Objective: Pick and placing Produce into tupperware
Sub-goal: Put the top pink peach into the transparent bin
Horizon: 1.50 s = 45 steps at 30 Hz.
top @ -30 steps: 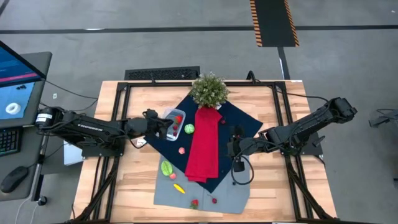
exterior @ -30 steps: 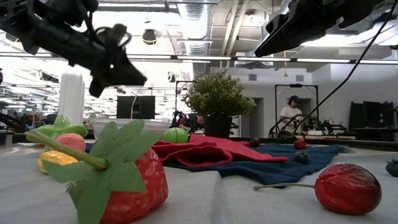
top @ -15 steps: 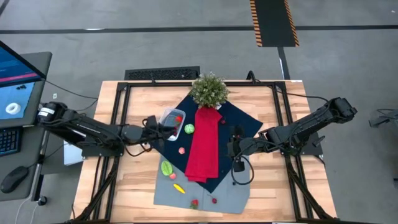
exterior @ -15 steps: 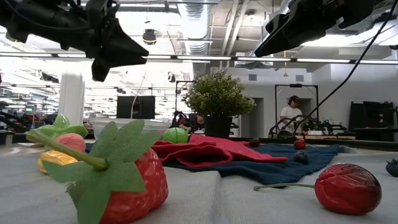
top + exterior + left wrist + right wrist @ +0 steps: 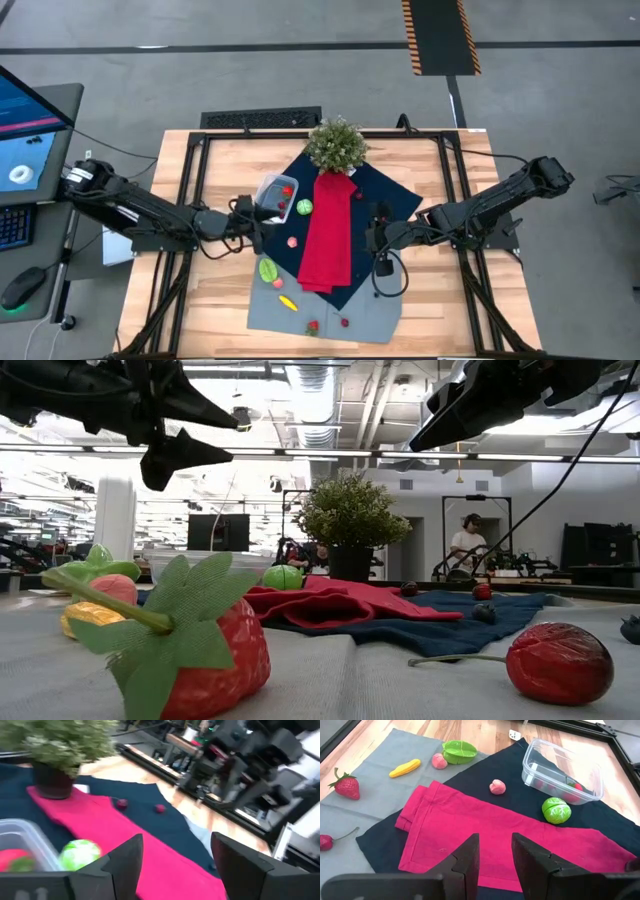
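Wooden desk (image 5: 215, 290) under open-plan workshop lighting, layered with a navy cloth (image 5: 385, 195), a grey cloth (image 5: 370, 310) and a folded red cloth strip (image 5: 328, 232). We note the small clear rounded plastic tupperware (image 5: 279, 197) on the navy cloth near the bushy potted plant (image 5: 336, 143); a red-and-green piece already lies in it. Round green leafy produce (image 5: 556, 810) sits just beside the tub. Further out: a pink lump (image 5: 497, 786), a green leafy half (image 5: 459, 751), a yellow piece (image 5: 405, 768), a strawberry (image 5: 347, 787) and a cherry (image 5: 325, 842) on the grey cloth. We judge these pieces light, hard and smooth, likely to roll; best pinched across the widest part. Left gripper (image 5: 252, 220) hangs beside the tub, jaws spread and empty. Right gripper (image 5: 378, 240) waits past the red strip, jaws part-spread, holding nothing.
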### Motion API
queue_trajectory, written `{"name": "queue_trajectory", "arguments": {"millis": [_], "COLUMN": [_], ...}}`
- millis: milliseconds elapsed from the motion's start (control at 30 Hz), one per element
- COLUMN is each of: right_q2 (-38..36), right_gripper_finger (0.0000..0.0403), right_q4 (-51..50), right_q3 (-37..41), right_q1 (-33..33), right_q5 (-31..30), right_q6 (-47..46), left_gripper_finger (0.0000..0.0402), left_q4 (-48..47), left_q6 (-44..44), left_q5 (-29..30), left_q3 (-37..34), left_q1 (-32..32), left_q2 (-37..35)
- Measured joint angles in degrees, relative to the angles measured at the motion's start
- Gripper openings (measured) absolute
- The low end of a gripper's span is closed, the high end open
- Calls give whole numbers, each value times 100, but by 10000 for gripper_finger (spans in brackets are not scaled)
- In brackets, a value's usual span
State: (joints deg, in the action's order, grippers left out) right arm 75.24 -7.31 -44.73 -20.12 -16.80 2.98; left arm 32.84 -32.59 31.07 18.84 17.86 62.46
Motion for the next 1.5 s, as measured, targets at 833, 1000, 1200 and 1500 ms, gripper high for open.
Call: {"name": "queue_trajectory", "arguments": {"millis": [833,1000,1200,1500], "right_q2": [0,0,0,0], "right_gripper_finger": [138,138,138,138], "right_q4": [-273,-273,-254,-258], "right_q3": [0,0,0,0], "right_q1": [-101,-102,-101,-103], "right_q5": [26,26,26,26], "right_q6": [-199,-208,-214,-216], "left_gripper_finger": [158,158,158,158], "left_q4": [-3161,-3418,-3644,-3950], "left_q6": [-159,-414,-440,-599], "left_q5": [-17,-172,-517,-903], "left_q3": [2060,2057,2051,2047], "left_q1": [235,233,124,-161], "left_q2": [2155,2157,2216,2360]}}
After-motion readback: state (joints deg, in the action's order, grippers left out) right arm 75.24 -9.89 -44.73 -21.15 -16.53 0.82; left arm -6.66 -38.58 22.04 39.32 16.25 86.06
